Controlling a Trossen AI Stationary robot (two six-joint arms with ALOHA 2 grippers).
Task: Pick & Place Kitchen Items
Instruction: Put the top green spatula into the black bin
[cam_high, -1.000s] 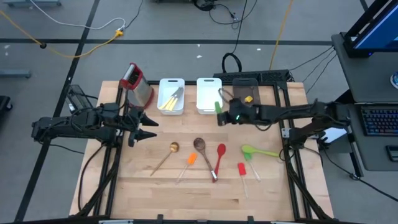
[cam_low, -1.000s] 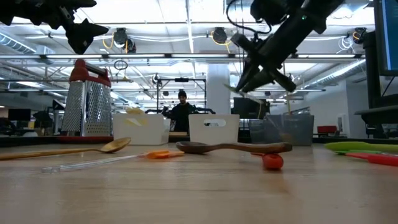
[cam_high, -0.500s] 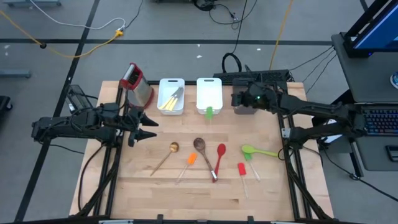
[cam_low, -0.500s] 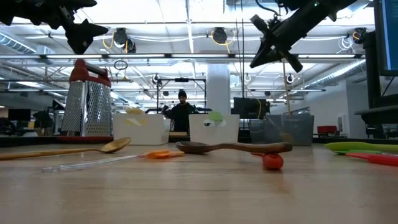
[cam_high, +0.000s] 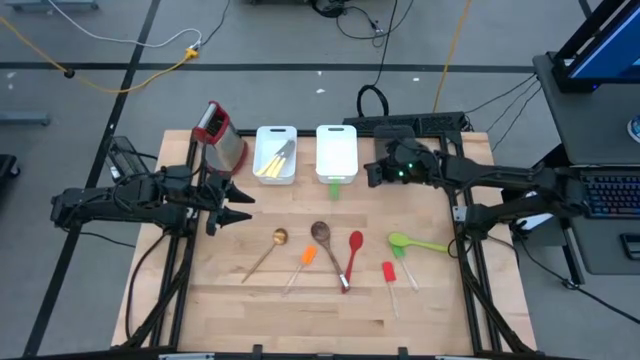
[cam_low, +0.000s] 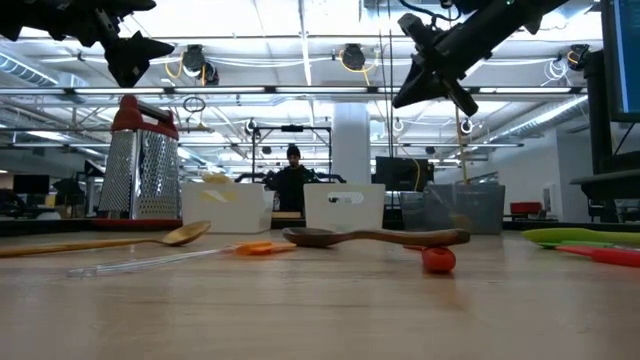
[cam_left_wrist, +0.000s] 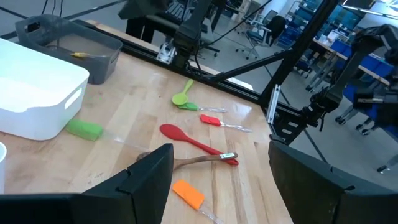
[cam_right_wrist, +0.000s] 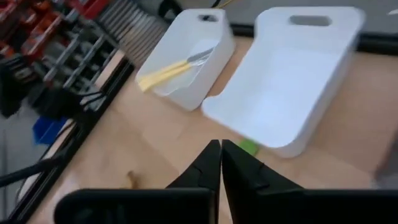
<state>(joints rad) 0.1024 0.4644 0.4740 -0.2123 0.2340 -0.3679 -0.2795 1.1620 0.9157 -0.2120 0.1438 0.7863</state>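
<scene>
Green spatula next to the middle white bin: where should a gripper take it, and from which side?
The green spatula lies flat on the table against the near wall of the white bin. Probably best from straight above, jaws across its handle near the head. In the left wrist view only its green head shows clearly, so confirm the handle's direction first.

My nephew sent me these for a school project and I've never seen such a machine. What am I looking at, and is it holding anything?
Two dark robot arms work at a wooden table. One picture looks straight down, one looks level across the tabletop, and two come from cameras on the arms' wrists. The left claw hangs open and empty near a box grater. The right claw is shut, holding nothing, beside a white bin. A green spatula lies on the table just outside that bin. Loose spoons and spatulas lie nearby, among them a red spoon.
</scene>
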